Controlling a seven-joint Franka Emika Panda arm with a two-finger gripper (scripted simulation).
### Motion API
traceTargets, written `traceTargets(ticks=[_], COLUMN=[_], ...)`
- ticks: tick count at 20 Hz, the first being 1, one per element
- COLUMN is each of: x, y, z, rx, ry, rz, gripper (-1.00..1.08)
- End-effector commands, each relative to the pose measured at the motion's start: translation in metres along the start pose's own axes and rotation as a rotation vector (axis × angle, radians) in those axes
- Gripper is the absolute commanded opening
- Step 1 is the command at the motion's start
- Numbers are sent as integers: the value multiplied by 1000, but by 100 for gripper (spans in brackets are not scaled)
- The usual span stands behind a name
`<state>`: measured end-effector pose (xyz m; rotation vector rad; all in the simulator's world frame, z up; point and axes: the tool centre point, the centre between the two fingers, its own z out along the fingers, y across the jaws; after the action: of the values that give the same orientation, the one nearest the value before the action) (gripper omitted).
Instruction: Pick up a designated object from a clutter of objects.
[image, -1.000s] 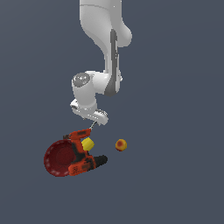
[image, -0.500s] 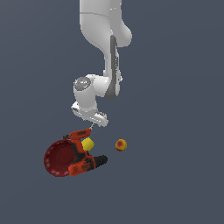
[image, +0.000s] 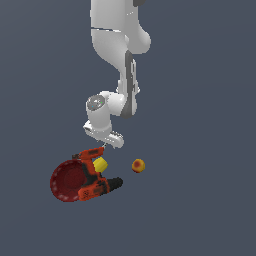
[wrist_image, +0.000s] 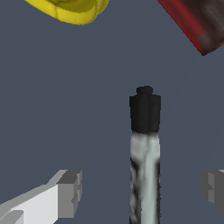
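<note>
Right now your fingers (wrist_image: 142, 192) spread wide, holding nothing, above the power drill (image: 95, 177), yellow block (image: 100, 164), dark red bowl (image: 67, 182), open floor around the small orange ball (image: 138, 165).

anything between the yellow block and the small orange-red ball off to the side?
Nothing: in the exterior view, only bare dark floor separates the small yellow block from the small orange-red ball.
</note>
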<state>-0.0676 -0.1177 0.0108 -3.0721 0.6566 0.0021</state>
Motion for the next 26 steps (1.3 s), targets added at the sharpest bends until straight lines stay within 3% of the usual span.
traceTargets(ticks=[1, 15, 26], x=[0, 2, 20], y=[0, -1, -13], z=[1, -3, -51], rx=[0, 0, 0], ry=[1, 1, 1], rz=[0, 0, 1], gripper=[-100, -100, -100])
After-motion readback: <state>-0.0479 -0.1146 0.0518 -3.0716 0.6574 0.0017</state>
